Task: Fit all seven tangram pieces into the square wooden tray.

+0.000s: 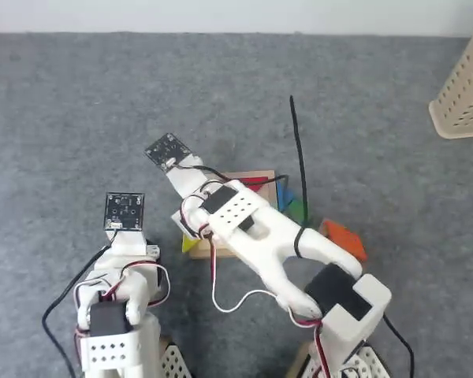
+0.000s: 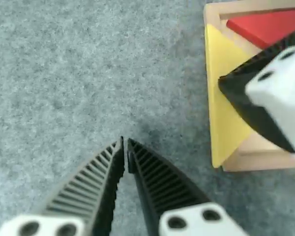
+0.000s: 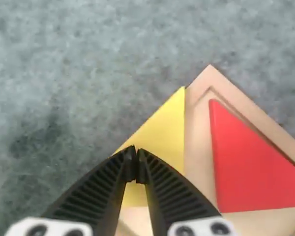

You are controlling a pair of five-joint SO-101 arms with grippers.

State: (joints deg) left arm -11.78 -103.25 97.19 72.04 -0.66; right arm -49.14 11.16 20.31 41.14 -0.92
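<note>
The grey desk (image 1: pixel 221 87) carries everything. The right arm (image 1: pixel 276 236) stretches slantwise over the square wooden tray (image 3: pixel 196 128), covering much of it, while the left arm (image 1: pixel 118 299) stands folded, well apart from the tray on its yellow-piece side. A pale slotted basket (image 1: pixel 465 87) sits far from the tray, at the desk's edge. Inside the tray's recess, a red triangle (image 3: pixel 246 162) lies flat, tucked into a corner. A yellow triangle (image 3: pixel 162 128) rests across the tray's rim, partly hanging out over the desk. An orange piece (image 1: pixel 343 239) lies on the desk near the tray's opposite side, and a green piece (image 1: pixel 297 211) and a blue piece (image 1: pixel 284 197) lie just beside that same edge. The right claw (image 3: pixel 135 153) is pressed together, its tips over the yellow triangle. The left claw (image 2: pixel 124 145) is likewise pressed together with nothing between its tips, over bare desk near the tray's yellow-piece side.
</note>
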